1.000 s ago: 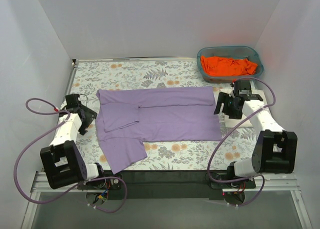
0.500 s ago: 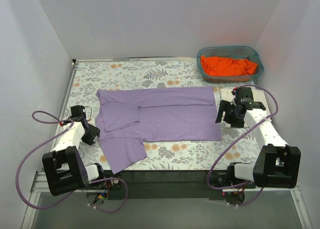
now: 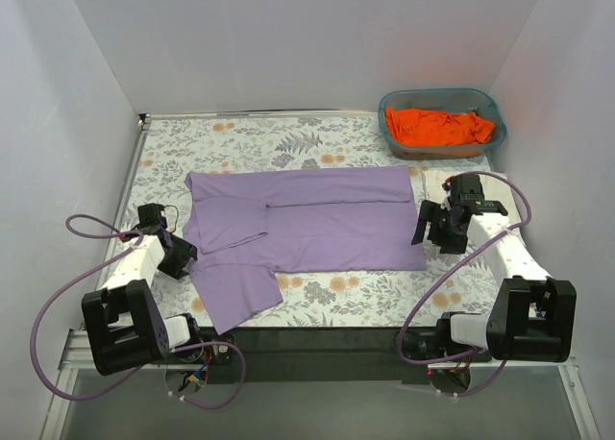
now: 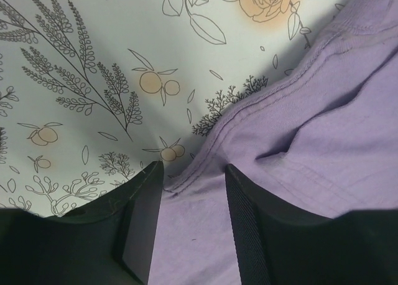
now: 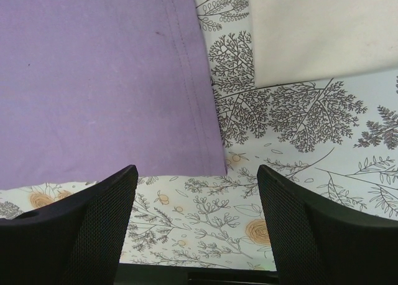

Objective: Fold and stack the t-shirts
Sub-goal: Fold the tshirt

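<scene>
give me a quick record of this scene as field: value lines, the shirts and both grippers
purple shirt: spread on the floral tablecloth, one sleeve folded in
orange shirt: crumpled in the teal basket, far right corner
cream shirt: on the tablecloth, just right of the purple shirt
left gripper: open, jaws straddling the purple shirt's edge
right gripper: open, empty, over the purple shirt's near right corner

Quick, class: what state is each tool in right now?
Left tool: open, straddling the purple t-shirt hem.
Right tool: open, holding nothing.
</scene>
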Controlling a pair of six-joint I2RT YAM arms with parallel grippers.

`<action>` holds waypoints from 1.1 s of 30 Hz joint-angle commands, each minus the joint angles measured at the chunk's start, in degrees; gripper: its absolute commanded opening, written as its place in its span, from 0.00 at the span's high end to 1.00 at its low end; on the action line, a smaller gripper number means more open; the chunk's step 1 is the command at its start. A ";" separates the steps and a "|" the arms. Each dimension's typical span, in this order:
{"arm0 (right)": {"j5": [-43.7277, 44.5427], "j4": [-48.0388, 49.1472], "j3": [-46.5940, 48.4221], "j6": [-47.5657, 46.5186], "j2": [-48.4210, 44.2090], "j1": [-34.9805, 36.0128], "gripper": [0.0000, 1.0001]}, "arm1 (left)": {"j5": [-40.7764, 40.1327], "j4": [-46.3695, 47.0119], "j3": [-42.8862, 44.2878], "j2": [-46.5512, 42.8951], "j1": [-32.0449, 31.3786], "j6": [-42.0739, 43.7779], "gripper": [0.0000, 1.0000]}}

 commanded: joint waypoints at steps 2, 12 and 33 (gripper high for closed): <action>-0.82 -0.06 -0.75 0.66 -0.51 -0.01 0.30 | 1.49 1.63 -1.54 0.19 -0.66 0.35 0.60; -1.09 -0.50 -5.58 3.64 -0.51 -0.01 0.30 | 0.61 2.60 -1.63 3.00 -0.83 1.06 0.78; -2.49 4.77 -11.56 8.92 2.13 -0.01 0.47 | 2.11 1.98 -0.92 2.03 -1.01 1.85 1.00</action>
